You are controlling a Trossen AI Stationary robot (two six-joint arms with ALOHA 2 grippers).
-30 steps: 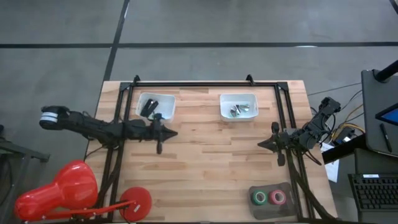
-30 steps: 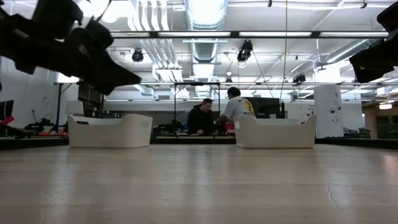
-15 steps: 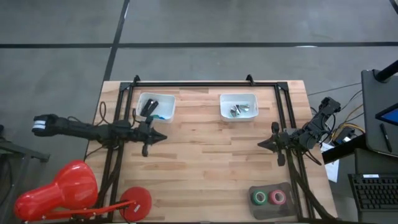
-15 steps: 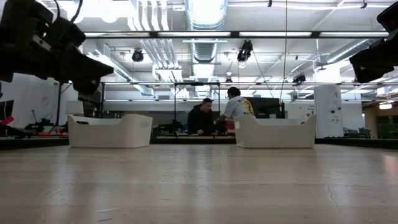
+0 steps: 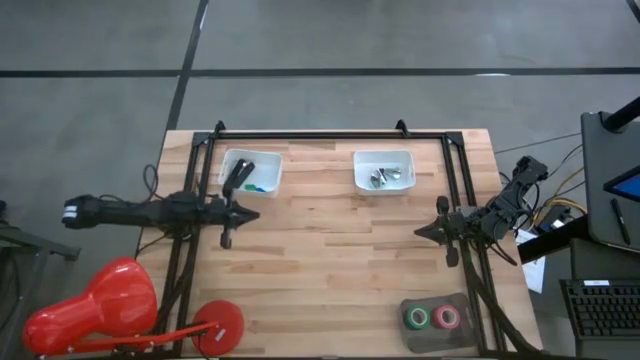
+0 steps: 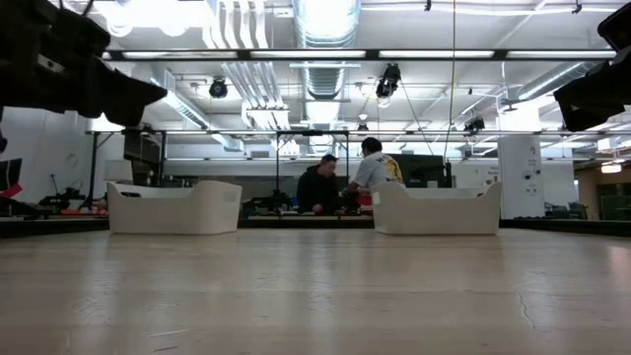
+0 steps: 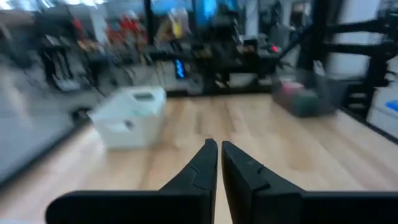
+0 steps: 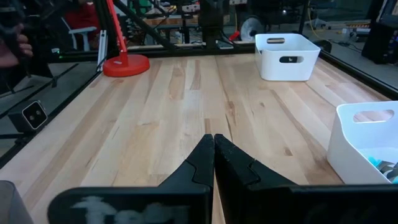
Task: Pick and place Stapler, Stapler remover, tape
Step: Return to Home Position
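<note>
In the high view the black stapler (image 5: pixel 237 175) lies in the left white bin (image 5: pixel 268 158) beside small green and blue pieces. Metallic stapler removers (image 5: pixel 381 178) lie in the right white bin (image 5: pixel 360 160). A green tape roll (image 5: pixel 417 318) and a red tape roll (image 5: pixel 446 318) sit in a dark tray (image 5: pixel 432 301) near the table's near right corner. My left gripper (image 5: pixel 255 213) hovers shut just in front of the left bin, holding nothing (image 7: pixel 218 145). My right gripper (image 5: pixel 419 232) waits shut by the right rail (image 8: pixel 213 137).
A black frame (image 5: pixel 330 134) runs along the far edge and both sides of the table. A red stand with a round base (image 5: pixel 222 321) sits at the near left corner. Bare wood (image 5: pixel 330 260) spreads between the two grippers. People stand beyond the far edge (image 6: pixel 345 182).
My left gripper has drawn back toward the table's left edge, still just in front of the left bin, and has stayed shut. Nothing else has moved.
</note>
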